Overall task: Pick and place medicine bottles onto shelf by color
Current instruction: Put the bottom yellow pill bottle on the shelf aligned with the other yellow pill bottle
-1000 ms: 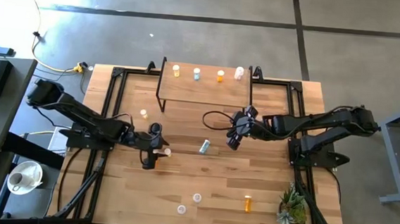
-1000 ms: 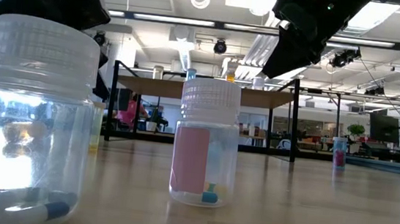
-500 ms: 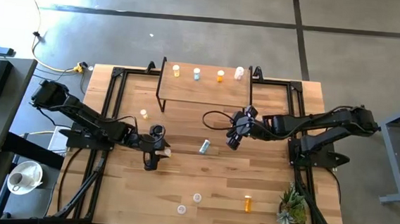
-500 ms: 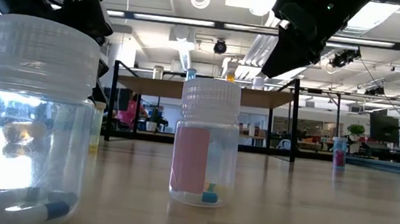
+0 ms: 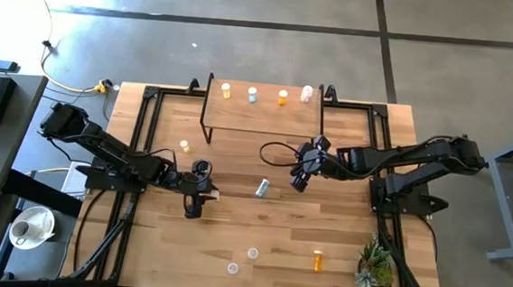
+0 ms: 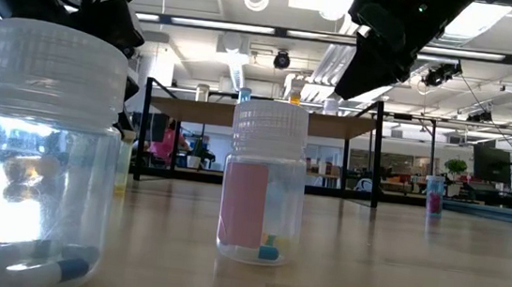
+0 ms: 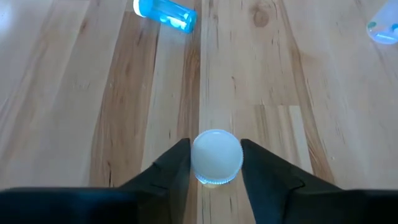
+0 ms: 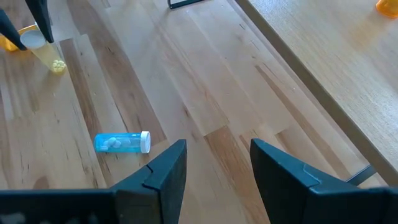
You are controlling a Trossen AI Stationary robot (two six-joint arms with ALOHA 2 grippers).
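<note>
Wood-slat table point(image 5: 340, 249); left end effector point(image 7: 216, 163) clamped on white-capped bottle point(image 7: 216, 157); right end effector point(image 8: 217, 165) apart.

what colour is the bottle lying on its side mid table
Light blue with a white cap, the small tipped-over plastic bottle; clearest in the right wrist view.

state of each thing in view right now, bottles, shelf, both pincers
left pincer: fingers against both sides of a white-capped bottle
white-capped bottle: upright on the table, between the left pincer's fingers
blue bottle: lying on its side on the table
shelf: four bottles upright along its far edge
orange bottle: lying on its side near the table's front
right pincer: open, empty, hovering above the table
</note>
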